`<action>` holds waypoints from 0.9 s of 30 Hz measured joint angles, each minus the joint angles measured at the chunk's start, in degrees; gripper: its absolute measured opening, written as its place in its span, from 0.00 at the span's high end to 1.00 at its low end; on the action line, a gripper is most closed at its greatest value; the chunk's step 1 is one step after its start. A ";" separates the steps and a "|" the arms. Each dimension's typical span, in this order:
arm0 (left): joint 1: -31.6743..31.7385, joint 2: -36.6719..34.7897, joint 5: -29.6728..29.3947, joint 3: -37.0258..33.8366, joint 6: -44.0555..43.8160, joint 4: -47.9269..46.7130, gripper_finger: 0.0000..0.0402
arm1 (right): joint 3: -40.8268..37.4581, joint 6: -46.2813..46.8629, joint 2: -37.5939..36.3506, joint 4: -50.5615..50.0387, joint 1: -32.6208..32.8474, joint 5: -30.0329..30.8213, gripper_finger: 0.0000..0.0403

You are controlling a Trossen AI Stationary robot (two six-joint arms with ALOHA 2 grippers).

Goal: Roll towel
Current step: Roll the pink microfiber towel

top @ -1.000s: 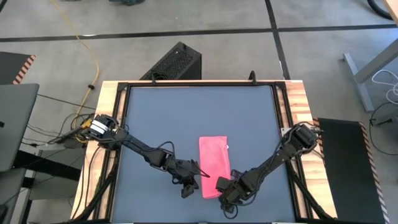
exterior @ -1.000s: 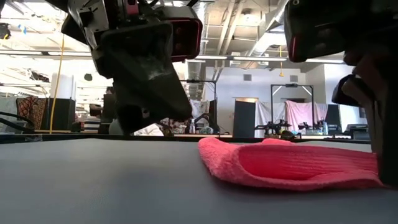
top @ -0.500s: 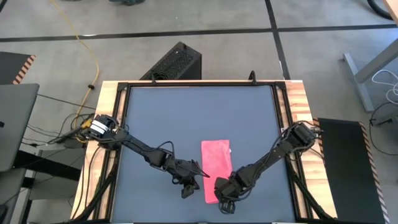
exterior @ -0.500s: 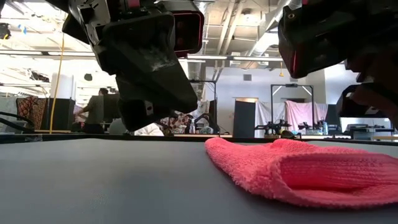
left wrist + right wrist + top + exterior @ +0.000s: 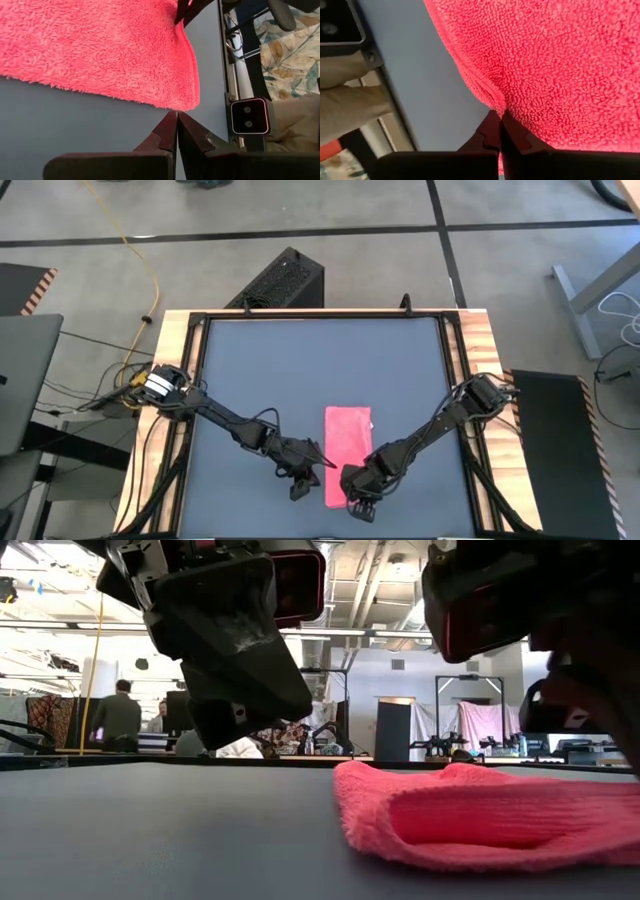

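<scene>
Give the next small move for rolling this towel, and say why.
Probably: the right gripper lifts the near edge it pinches and curls it over the towel toward the far end. Its fingers are shut on that edge, while the left gripper is shut and empty beside the near corner, and the towel lies folded, with no roll started.

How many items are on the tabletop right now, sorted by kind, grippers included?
Pink towel: 1
Grippers: 2, left gripper and right gripper, both at the towel's near end
Total: 3
</scene>
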 joint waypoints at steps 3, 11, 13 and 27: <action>0.00 0.00 -0.02 0.00 0.03 -0.02 1.00 | 0.00 -0.20 -0.23 0.63 -0.13 0.01 0.96; 0.00 -0.02 0.12 -1.16 -0.45 0.24 1.00 | -5.63 0.26 -4.17 8.38 -0.76 0.87 0.96; 0.00 -0.02 0.20 -1.32 -0.68 0.30 1.00 | -10.53 3.04 -6.85 15.37 -1.03 0.92 0.96; 1.85 -0.02 0.22 -1.40 -0.47 2.68 1.00 | -29.46 17.51 -15.92 41.86 -1.32 2.30 0.96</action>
